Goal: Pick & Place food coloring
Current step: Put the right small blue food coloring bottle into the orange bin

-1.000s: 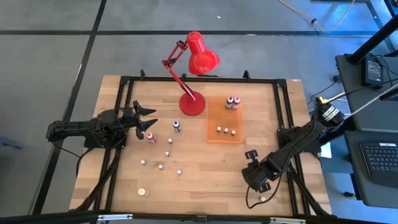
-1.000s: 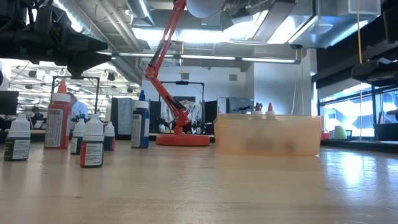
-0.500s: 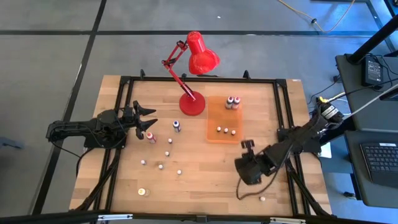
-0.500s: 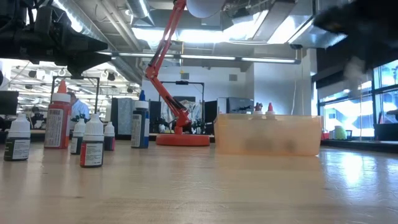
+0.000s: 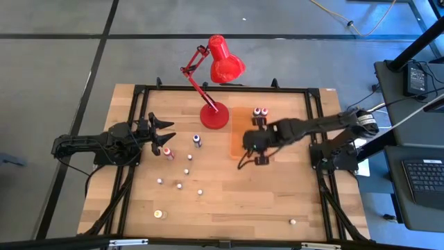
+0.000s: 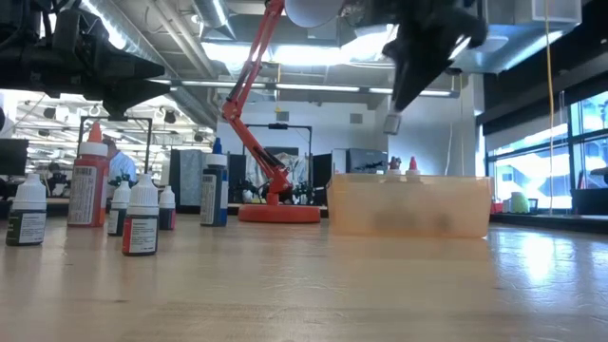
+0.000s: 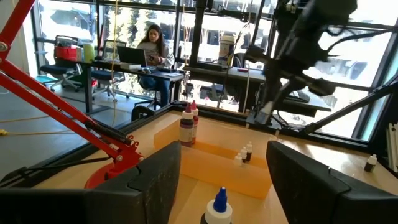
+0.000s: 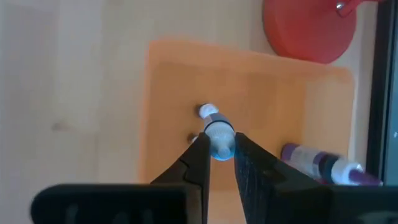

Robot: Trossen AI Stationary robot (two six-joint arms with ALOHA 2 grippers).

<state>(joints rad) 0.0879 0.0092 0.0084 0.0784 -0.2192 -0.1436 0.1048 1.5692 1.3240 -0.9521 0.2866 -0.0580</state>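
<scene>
— Food coloring?
— One small bottle pinched in the right gripper above the orange tray; others loose on the table.
— Left gripper?
— Fingers spread, empty, beside the red bottle.

lamp: red | tray: orange | table: pale wood
</scene>
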